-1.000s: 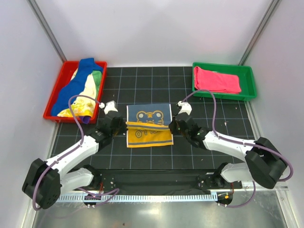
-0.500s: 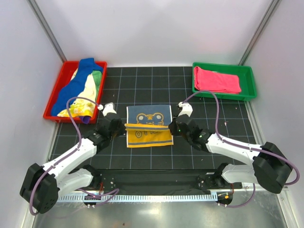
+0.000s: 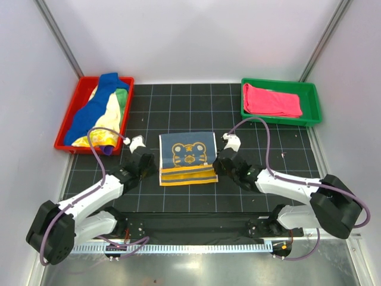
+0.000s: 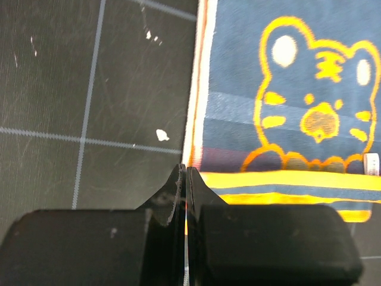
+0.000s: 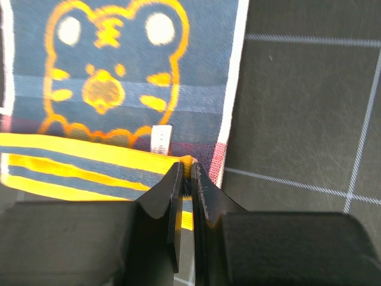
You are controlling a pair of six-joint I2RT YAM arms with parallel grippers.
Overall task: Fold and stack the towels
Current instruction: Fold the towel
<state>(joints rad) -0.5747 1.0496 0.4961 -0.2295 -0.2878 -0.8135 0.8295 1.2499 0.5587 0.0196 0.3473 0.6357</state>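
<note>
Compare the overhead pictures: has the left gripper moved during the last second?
Yes. The left gripper, shut on the edge of the tiger towel, has moved toward the arm bases, farther from the red tray.

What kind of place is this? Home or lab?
Likely a lab robot cell, not a home: bare white walls, a black grid mat under the tiger towel, red tray and green tray.

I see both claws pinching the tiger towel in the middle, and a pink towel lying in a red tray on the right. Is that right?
Not quite: the pink towel lies in a green tray on the right, not a red one, as the top view shows. Both the left gripper and the right gripper do pinch the tiger towel in the middle.
</note>
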